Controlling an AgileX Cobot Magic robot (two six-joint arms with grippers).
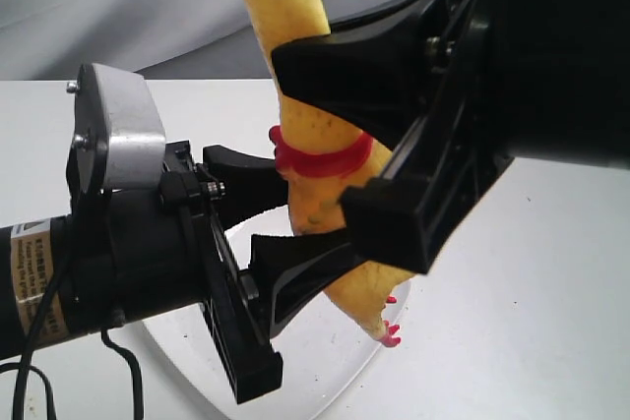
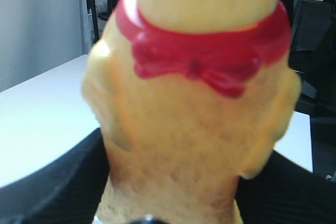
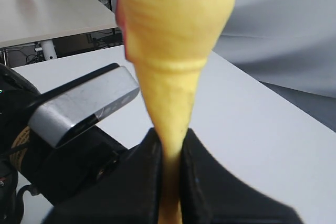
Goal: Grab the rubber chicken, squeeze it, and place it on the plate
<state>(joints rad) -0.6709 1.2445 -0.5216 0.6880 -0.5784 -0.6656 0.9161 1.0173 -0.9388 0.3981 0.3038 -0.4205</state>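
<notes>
**Chicken Held by Both Grippers Above the Plate**

1. Position of the chicken. We find the chicken (image 1: 295, 17) lifted clear of the table (image 1: 551, 292). It hangs nearly upright with a slight lean. The head end points up and runs past the edge of the exterior view. The red feet (image 1: 389, 327) point down over the right rim of the plate (image 1: 335, 381). We cannot tell whether the feet touch the plate. The plate lies flat on the table beneath both grippers.

2. Right gripper (image 1: 315, 140). This gripper reaches in from the right. Its jaws are clamped on the chicken, and the red neck band (image 1: 320, 159) shows between the two black fingers. In the right wrist view the gripper (image 3: 170, 177) pinches the yellow body (image 3: 173, 35) into a thin strip, with almost no gap left between the jaws.

3. Left gripper (image 1: 300, 218). This gripper reaches in from the left. Its jaws stand partly closed around the wider lower body. One finger meets the chicken beside the band and the other meets it nearer the feet. In the left wrist view the chicken (image 2: 194, 145) fills the frame, and the gripper (image 2: 168, 187) has a finger lying against each flank, on the side of the band (image 2: 205, 61) away from the head. We read this as a grip.

4. Other items. A silver camera (image 1: 118, 125) sits on the left arm, just behind its gripper.
</notes>
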